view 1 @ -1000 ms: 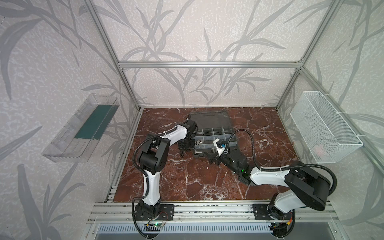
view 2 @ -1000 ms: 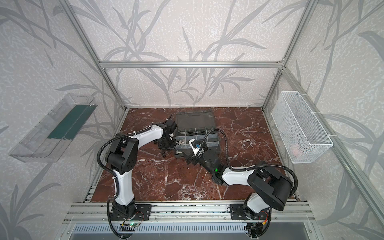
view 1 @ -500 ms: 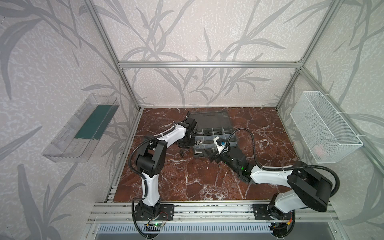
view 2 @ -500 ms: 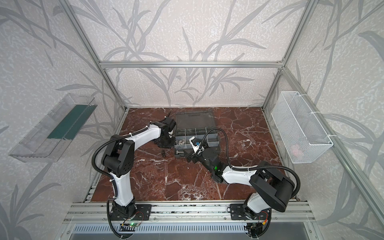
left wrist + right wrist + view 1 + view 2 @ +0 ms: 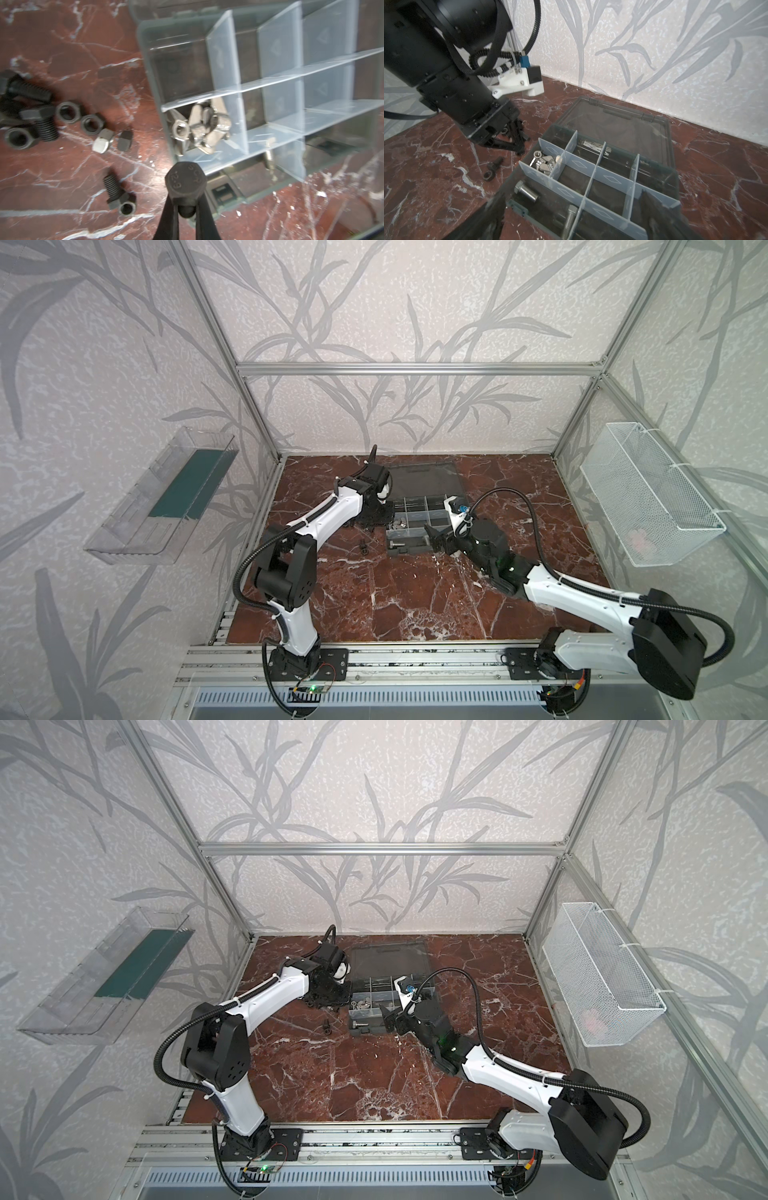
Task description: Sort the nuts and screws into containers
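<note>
Viewing marble table (image 5: pixel 415 605), I note organizer case (image 5: pixel 616 128), lid open flat. My right gripper (image 5: pixel 571 209): jaws wide apart, empty, at case's near side. My left gripper (image 5: pixel 187 198): jaws clamped on black screw (image 5: pixel 186 180) at case's outer edge. Front row holds silver screws (image 5: pixel 526 193); one compartment holds piled silver nuts (image 5: pixel 199 128). On table beside case: loose black screws and nuts (image 5: pixel 44 126).

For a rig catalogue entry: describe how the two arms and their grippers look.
Both the left arm and the right arm have glossy white link shells between bulky black joint housings. A ribbed black cable conduit loops outside each. White wrist camera mounts carry a blue connector. The left gripper and right gripper are black with tapered fingers.
</note>
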Controlling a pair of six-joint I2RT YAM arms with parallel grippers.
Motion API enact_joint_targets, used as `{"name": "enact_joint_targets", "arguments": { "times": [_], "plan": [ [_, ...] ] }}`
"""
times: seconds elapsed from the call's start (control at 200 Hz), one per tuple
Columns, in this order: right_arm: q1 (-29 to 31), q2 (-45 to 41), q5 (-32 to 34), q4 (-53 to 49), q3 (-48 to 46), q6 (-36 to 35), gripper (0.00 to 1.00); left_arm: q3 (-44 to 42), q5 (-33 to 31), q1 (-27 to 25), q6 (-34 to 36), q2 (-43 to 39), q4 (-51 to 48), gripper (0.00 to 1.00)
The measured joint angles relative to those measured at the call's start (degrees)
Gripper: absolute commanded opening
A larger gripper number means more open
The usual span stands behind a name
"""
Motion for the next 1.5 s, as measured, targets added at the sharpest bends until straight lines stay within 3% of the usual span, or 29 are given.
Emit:
{"name": "enact_joint_targets", "arguments": {
  "times": [0.38,0.68,0.945,1.345,1.5],
  "plan": [
    [-0.7,-5.7,-3.7,-15.3,2.8,-0.1,0.99,6.3,6.7,-6.7,-3.4,2.5,4.1,0.08],
    [-7.7,-14.3,-9.2,-23.6,2.9,1.0,0.99,7.9,12.2,-13.0,-6.9,8.3,10.2,0.08],
    [-14.2,-19.0,-13.5,-27.5,2.9,2.3,0.99,8.8,14.2,-17.6,-5.4,13.4,12.9,0.08],
    [-15.8,-20.0,-17.2,-28.0,2.9,3.6,0.99,14.7,12.0,-17.8,-2.0,19.8,10.1,0.10],
    [-16.3,-19.0,-18.1,-28.0,2.9,3.7,0.99,14.9,11.3,-17.2,-1.5,21.2,9.2,0.18]
  ]
}}
